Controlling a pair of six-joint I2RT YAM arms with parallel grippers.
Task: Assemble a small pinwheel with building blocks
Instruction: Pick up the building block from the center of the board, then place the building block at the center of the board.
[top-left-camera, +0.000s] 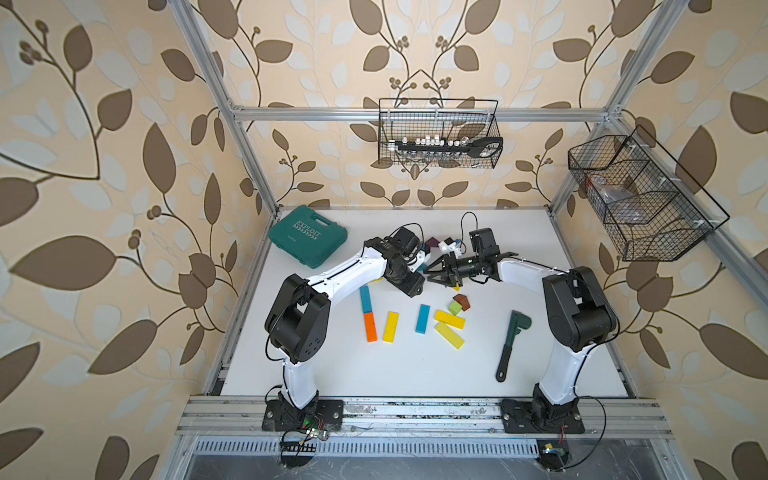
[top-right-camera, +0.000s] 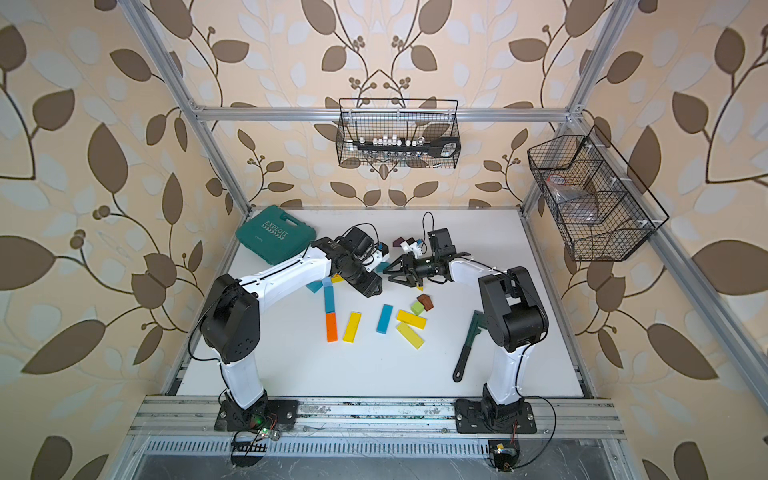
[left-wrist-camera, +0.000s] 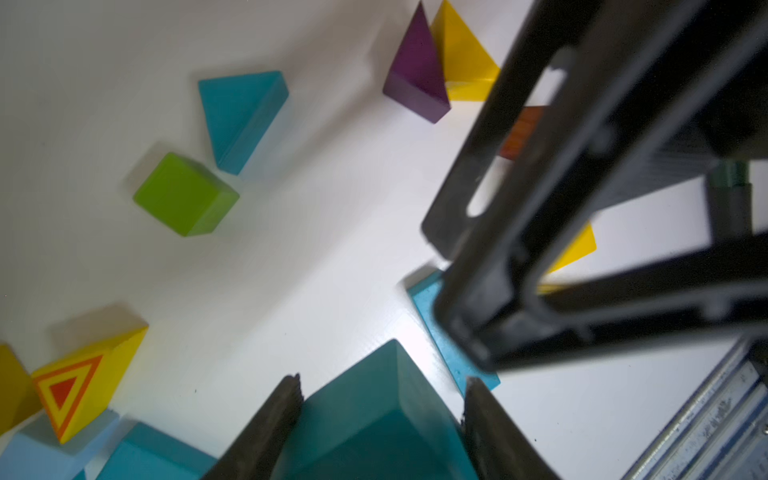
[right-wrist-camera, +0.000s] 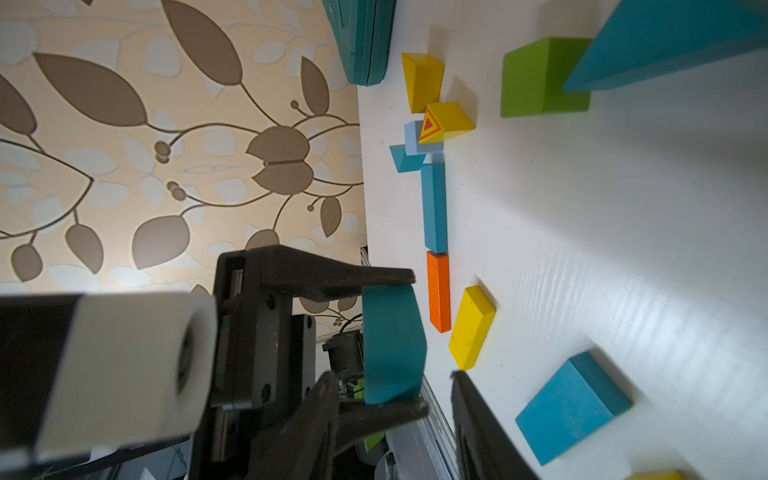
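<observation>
My left gripper (left-wrist-camera: 382, 384) is shut on a teal wedge block (left-wrist-camera: 374, 415), held above the white table (top-left-camera: 415, 374). From the right wrist, that same teal wedge block (right-wrist-camera: 392, 345) sits pinched between the left gripper's black fingers (right-wrist-camera: 374, 409). My right gripper (right-wrist-camera: 392, 376) stands open right beside it, its jaws apart and not pressing the block. In both top views the two grippers meet tip to tip over the middle of the table. Loose building blocks lie below: teal bar (top-left-camera: 365, 299), orange bar (top-left-camera: 370, 327), yellow bar (top-left-camera: 390, 326), green cube (top-left-camera: 455, 307), purple wedge (left-wrist-camera: 415, 70).
A dark green toy wrench (top-left-camera: 513, 345) lies at the right front. The teal case (top-left-camera: 307, 236) sits at the back left corner. Two wire baskets (top-left-camera: 438, 133) (top-left-camera: 640, 199) hang on the walls. More wedges and a green cube (left-wrist-camera: 185, 195) are scattered behind the grippers.
</observation>
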